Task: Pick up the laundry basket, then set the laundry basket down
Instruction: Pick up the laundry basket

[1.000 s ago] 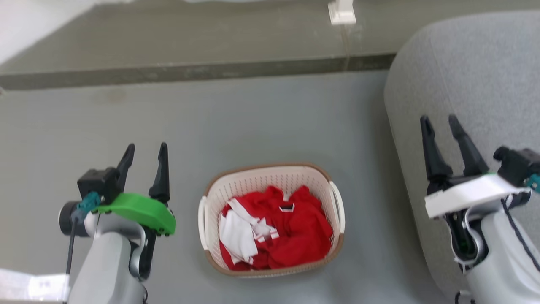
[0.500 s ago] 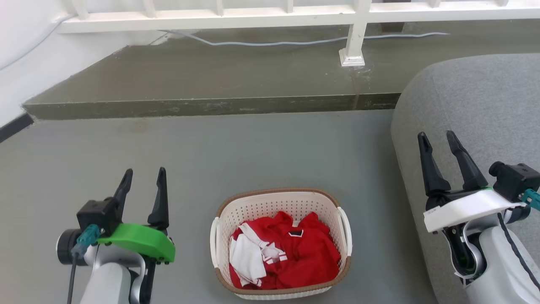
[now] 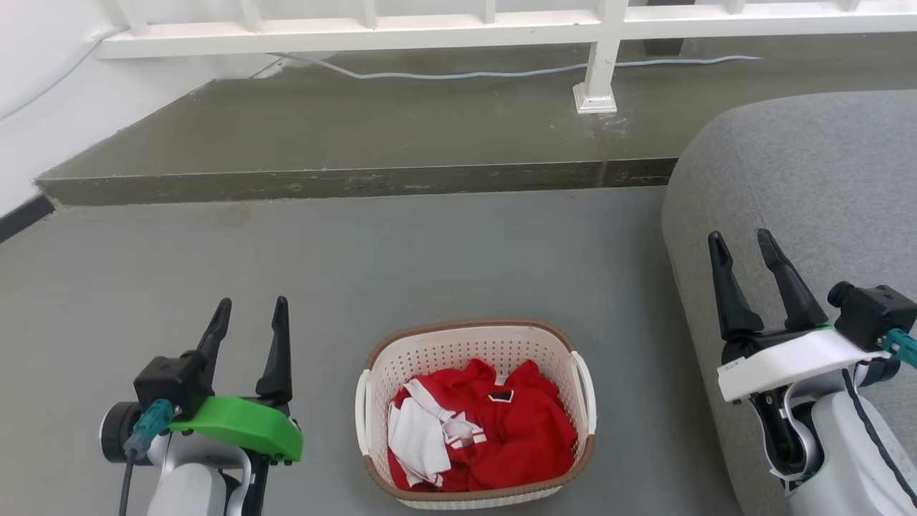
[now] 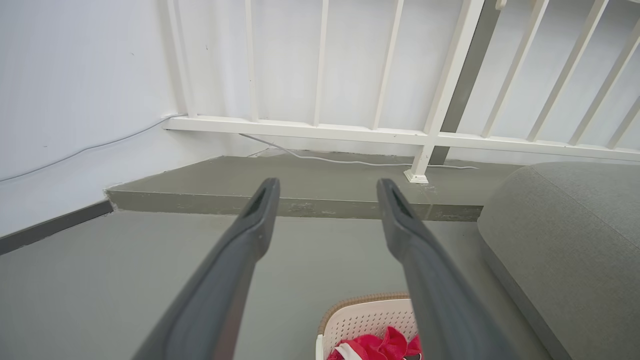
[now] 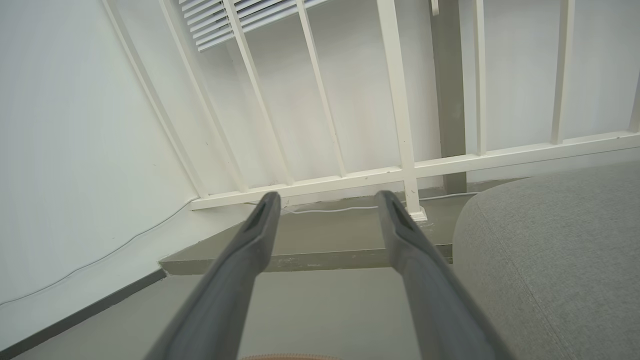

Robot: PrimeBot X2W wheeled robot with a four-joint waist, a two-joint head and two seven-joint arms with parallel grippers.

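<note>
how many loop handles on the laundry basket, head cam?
2. The left handle is on the left side of the laundry basket, the right handle on its right side. None looks hidden.

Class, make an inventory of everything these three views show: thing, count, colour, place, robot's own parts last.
laundry basket: one, cream-white with brown rim, on the floor.
clothes: one heap, red and white, in the laundry basket.
sofa: one, grey, right side.
railing: one, white, on the raised step.
cable: one, pale, along the step.
left end effector: one, dark, open, lower left.
right end effector: one, dark, open, lower right.
</note>
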